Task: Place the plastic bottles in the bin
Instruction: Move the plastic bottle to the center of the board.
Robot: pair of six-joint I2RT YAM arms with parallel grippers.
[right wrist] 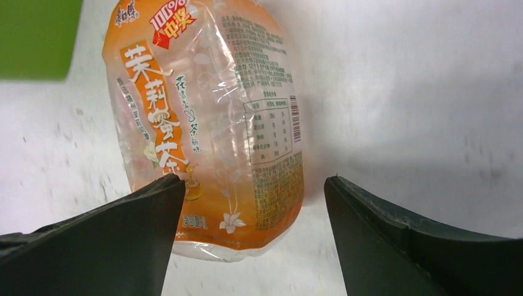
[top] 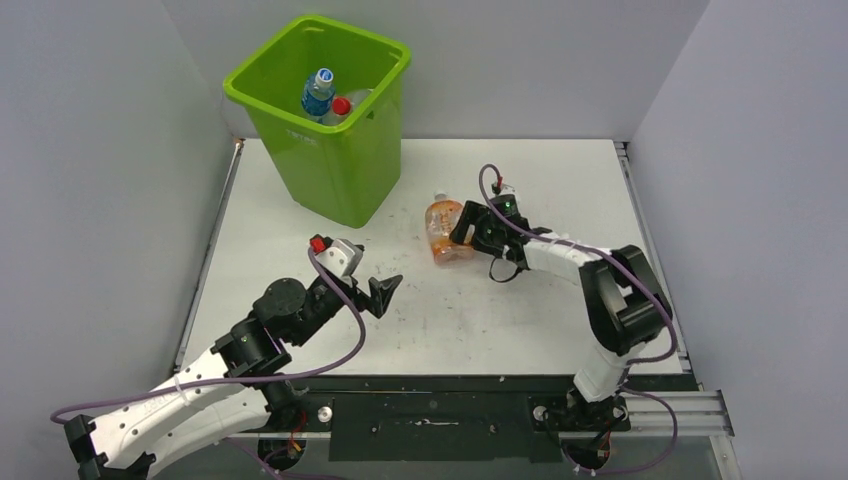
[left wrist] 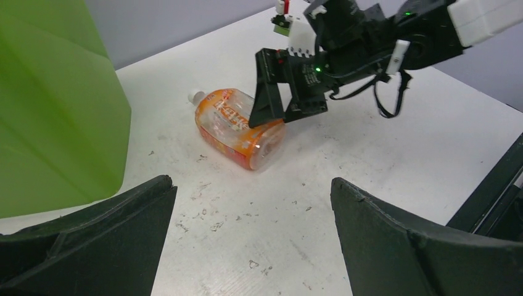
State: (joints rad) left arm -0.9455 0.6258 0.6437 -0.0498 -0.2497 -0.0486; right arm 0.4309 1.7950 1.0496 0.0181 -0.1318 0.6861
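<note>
Plastic bottles (top: 318, 93): two in the one bin (top: 340, 170), one orange bottle (top: 447, 232) between spread right jaws; left jaws released.

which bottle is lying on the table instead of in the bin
The orange-labelled bottle, on its side between the open fingers of the right hand. The other two visible, a blue-labelled one and a red-capped one, sit inside the green bin.
</note>
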